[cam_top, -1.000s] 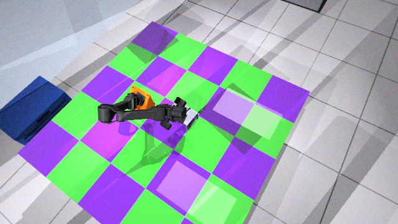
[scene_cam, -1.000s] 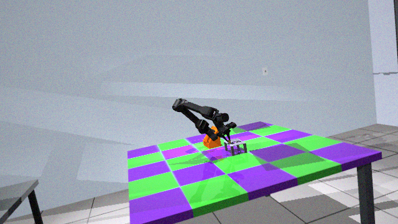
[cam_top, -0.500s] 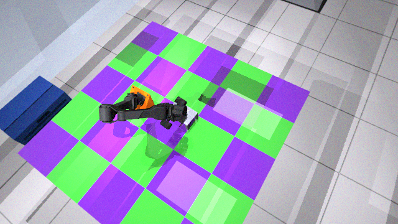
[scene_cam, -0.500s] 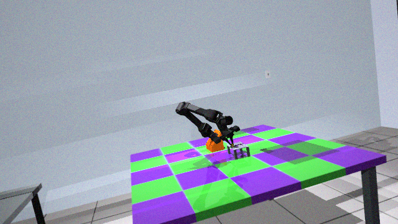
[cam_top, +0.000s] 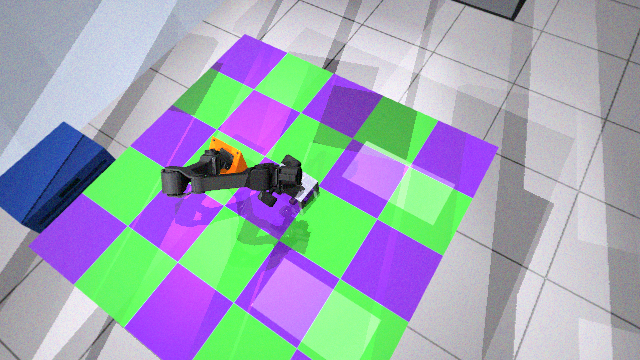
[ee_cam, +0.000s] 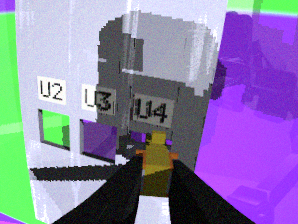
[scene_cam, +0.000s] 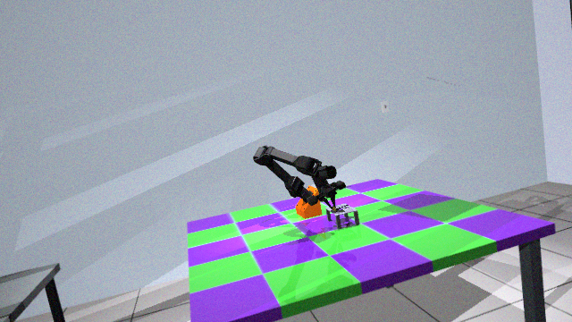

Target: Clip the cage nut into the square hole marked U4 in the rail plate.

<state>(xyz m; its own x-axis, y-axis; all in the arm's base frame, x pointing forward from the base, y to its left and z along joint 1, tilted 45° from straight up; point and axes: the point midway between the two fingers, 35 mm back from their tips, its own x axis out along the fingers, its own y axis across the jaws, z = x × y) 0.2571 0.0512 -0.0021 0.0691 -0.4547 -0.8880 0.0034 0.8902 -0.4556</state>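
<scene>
Already the pincer (cam_top: 286, 196) (scene_cam: 333, 208) (ee_cam: 154, 167) clamps the cage nut (ee_cam: 157, 155) by the U4 hole (ee_cam: 137, 136). Clipping, release and withdrawal apparently remain.

Gripper (cam_top: 301, 196) (scene_cam: 334, 209) (ee_cam: 154, 167) pinched nearly shut, angled downward
</scene>
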